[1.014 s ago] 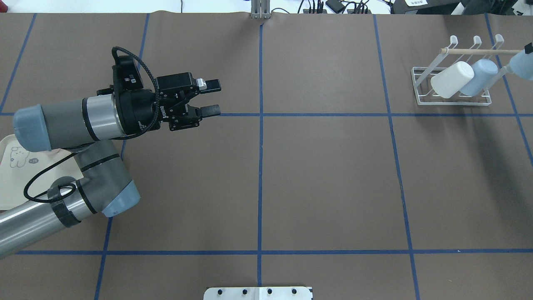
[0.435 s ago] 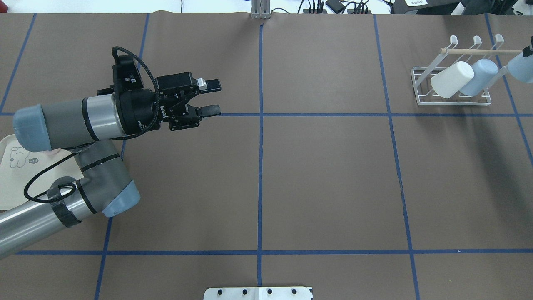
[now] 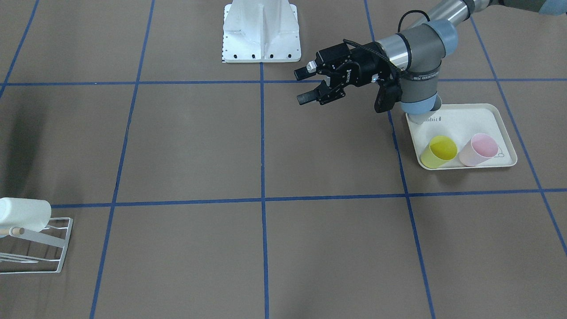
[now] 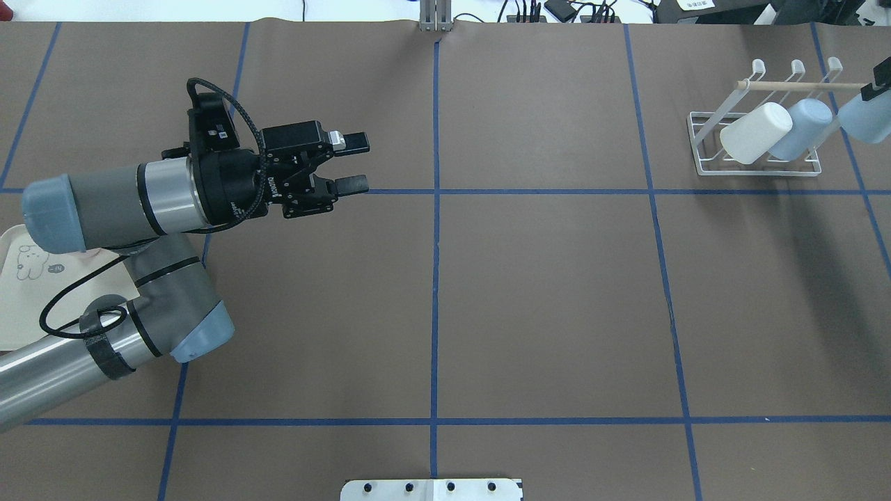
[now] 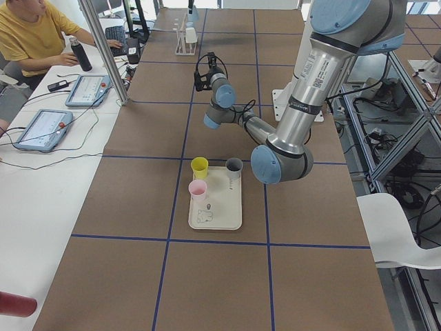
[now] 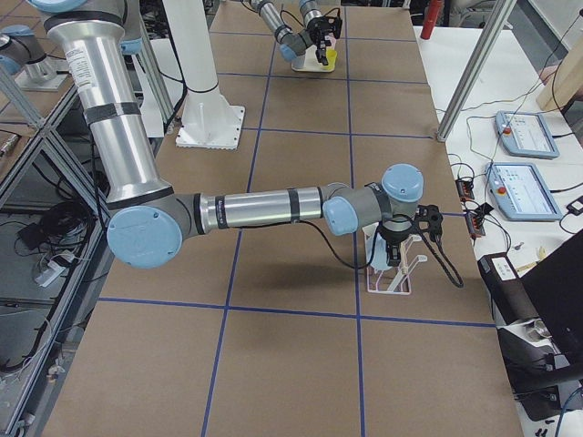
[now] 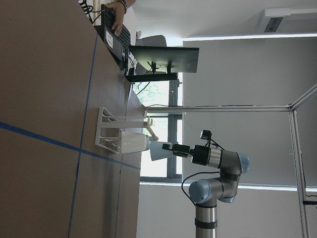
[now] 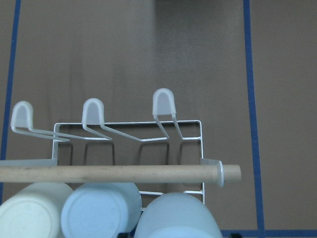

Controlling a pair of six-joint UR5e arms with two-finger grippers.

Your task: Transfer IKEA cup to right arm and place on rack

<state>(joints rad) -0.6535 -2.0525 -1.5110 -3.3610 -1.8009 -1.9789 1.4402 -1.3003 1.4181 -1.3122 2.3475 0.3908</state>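
My right gripper is shut on a light blue IKEA cup at the table's far right edge, just right of the white wire rack. In the right wrist view the held cup sits below the rack's wooden dowel, beside the two cups on the rack. A white cup and a second blue cup hang on the rack's prongs. My left gripper is open and empty above the table's left half, far from the rack.
A cream tray under my left arm holds a yellow cup and a pink cup; the exterior left view also shows a grey cup on it. The robot's white base stands at the table's robot-side edge.
My right gripper has moved the light blue cup a little left toward the rack, so more of it shows. The left arm has not moved.
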